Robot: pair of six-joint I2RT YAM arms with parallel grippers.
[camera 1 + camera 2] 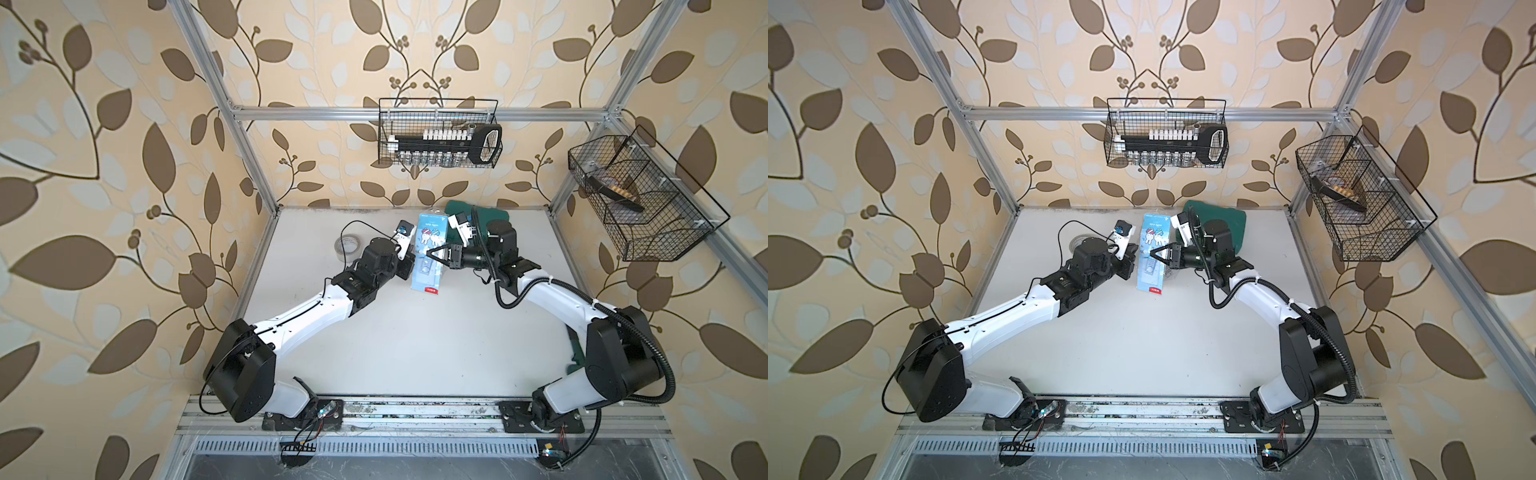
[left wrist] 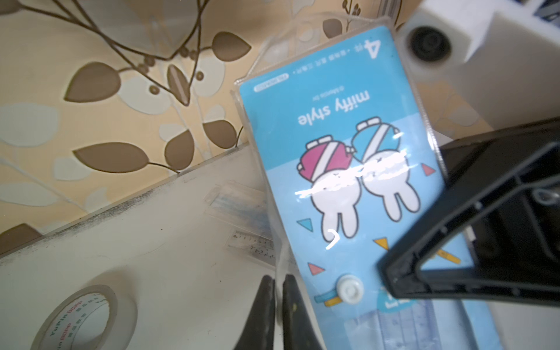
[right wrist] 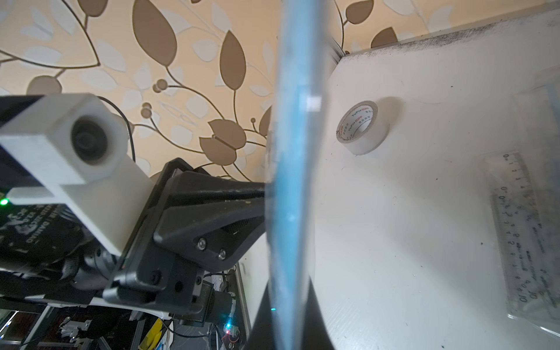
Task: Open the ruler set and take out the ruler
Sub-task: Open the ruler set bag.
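Observation:
The ruler set [image 1: 430, 241] [image 1: 1154, 245] is a flat blue pouch with two cartoon rabbits and a white snap button [image 2: 350, 289], held upright above the table between both arms. My right gripper [image 1: 428, 253] [image 3: 291, 288] is shut on its middle, and the pouch shows edge-on in the right wrist view. My left gripper [image 1: 412, 262] [image 2: 278, 281] is closing on the clear plastic edge of the opposite side. Clear rulers [image 2: 403, 327] show inside the pouch's lower part. Another clear ruler [image 2: 253, 246] [image 3: 518, 230] lies flat on the table behind it.
A tape roll [image 1: 348, 246] [image 3: 360, 127] stands on the white table by the left arm. A green cloth [image 1: 490, 216] lies at the back behind the right wrist. Wire baskets hang on the back wall [image 1: 438, 133] and the right wall [image 1: 640, 199].

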